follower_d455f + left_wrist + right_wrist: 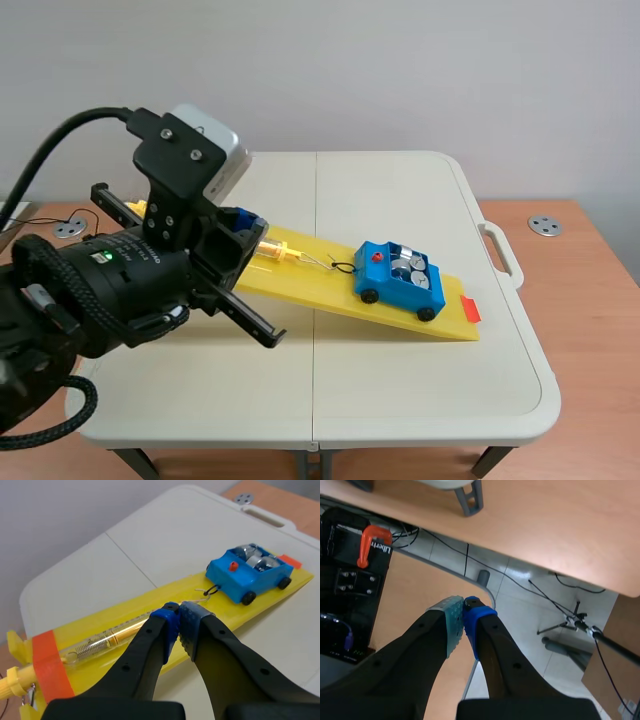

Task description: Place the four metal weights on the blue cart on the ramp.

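A blue cart [399,280] with black wheels rests low on the yellow ramp [330,292], and several round metal weights [408,266] lie in its tray. In the left wrist view the cart [250,575] sits ahead of my left gripper [178,611], with the weights [257,560] in it. My left gripper [240,225] is raised over the ramp's upper end, fingers shut on nothing. A spring scale [107,639] lies along the ramp, hooked to the cart by a thin string. My right gripper [463,611] is shut and empty, off the table, looking down at the floor.
The ramp lies on a white folding table [400,400] with a carry handle [503,250] at its right edge. Orange tape [49,666] wraps the ramp's high end. Wooden tabletops flank the white table. Below the right gripper are cables, a black case and a table leg [470,497].
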`<control>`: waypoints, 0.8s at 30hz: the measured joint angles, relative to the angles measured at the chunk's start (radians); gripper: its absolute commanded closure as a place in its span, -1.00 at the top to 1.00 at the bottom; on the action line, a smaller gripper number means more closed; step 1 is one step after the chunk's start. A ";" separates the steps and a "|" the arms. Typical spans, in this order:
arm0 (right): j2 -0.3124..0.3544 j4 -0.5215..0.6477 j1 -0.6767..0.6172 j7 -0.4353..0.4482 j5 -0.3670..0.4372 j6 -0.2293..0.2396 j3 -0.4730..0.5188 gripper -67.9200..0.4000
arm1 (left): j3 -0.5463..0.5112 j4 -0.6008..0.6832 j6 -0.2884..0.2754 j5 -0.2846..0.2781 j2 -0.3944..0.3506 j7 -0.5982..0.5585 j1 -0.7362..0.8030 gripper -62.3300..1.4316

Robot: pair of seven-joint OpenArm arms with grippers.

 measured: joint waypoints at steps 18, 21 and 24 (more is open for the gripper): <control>-0.031 0.000 -0.024 0.000 0.003 0.000 0.031 -0.97 | -0.001 -0.230 0.090 0.032 0.013 -0.001 -0.133 -0.87; -0.031 0.000 -0.024 0.000 0.003 0.000 0.031 -0.97 | -0.001 -0.230 0.090 0.032 0.013 -0.007 -0.133 -0.87; -0.031 0.000 -0.024 0.000 0.003 0.000 0.031 -0.97 | -0.001 -0.230 0.089 0.032 0.013 -0.008 -0.133 -0.87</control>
